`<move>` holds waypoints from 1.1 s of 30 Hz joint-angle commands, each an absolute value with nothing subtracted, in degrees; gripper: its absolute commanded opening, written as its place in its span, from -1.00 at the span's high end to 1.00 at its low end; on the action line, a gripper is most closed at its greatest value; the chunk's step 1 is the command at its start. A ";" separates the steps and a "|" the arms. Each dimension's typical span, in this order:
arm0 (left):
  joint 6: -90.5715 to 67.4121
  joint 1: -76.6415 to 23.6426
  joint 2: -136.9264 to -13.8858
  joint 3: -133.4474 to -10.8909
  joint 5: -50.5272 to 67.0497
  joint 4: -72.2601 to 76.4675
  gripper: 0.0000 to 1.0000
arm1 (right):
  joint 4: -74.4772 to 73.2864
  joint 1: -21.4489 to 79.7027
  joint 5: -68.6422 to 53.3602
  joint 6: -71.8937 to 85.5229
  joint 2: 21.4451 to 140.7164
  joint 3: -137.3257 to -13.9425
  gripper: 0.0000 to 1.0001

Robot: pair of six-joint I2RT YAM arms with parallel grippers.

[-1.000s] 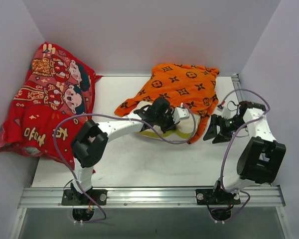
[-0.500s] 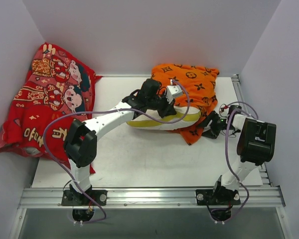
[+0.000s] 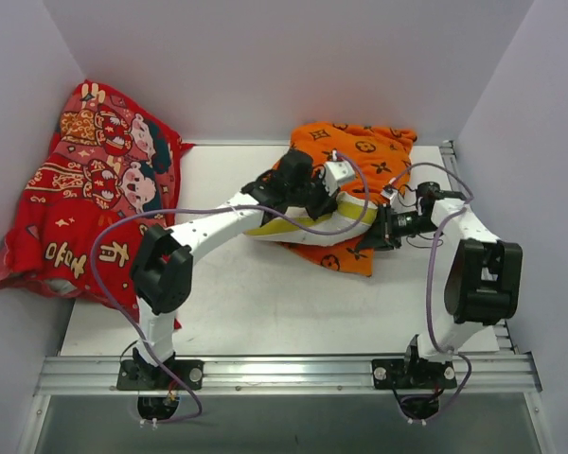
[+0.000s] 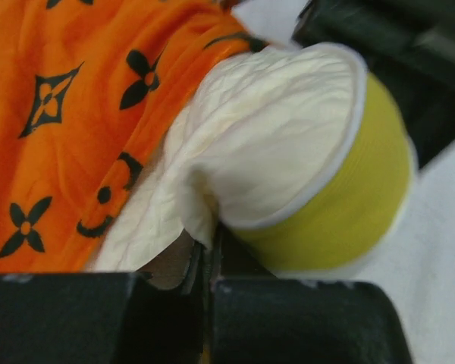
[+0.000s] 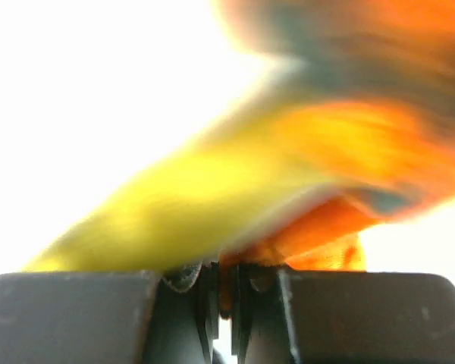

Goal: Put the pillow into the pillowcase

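Observation:
The cream-white pillow (image 3: pixel 303 230) with its yellow-green band lies mid-table, its right end on top of the orange monogram pillowcase (image 3: pixel 364 156). My left gripper (image 3: pixel 314 200) sits on top of the pillow, shut on a fold of the pillow's fabric (image 4: pixel 201 227); the orange pillowcase (image 4: pixel 61 114) covers the pillow's left side in that view. My right gripper (image 3: pixel 377 230) is at the pillowcase's right edge, shut on a pinch of orange pillowcase cloth (image 5: pixel 246 258). The pillow's yellow band (image 5: pixel 174 205) shows blurred just above those jaws.
A red cartoon-printed cloth (image 3: pixel 95 199) is heaped at the left, hanging over the table's edge. White walls close in the back and both sides. The metal rail (image 3: pixel 284 374) with both arm bases runs along the near edge.
My right gripper moved left to the pillowcase and shut on its edge. The left gripper carried the pillow up and toward the back.

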State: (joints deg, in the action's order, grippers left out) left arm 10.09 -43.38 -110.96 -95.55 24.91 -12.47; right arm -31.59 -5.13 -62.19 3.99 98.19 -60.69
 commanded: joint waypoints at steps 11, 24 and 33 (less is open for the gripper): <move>18.72 -43.42 -113.85 -76.95 11.94 -0.97 1.00 | -87.28 -4.83 -80.25 -45.17 92.81 -67.06 0.99; 3.72 -37.53 -82.54 -60.03 25.76 -14.48 -0.89 | -60.90 -7.39 -62.94 -11.58 95.32 -83.27 0.03; -31.19 -37.18 -76.73 -50.01 24.34 -11.09 -0.95 | -45.44 12.38 -21.55 -7.28 89.57 -79.90 -0.03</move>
State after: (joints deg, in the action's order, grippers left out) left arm -16.86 -37.19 -76.31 -52.77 24.64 -12.51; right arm -47.59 9.54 -38.30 -10.02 91.59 -80.73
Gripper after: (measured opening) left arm 0.974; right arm 0.515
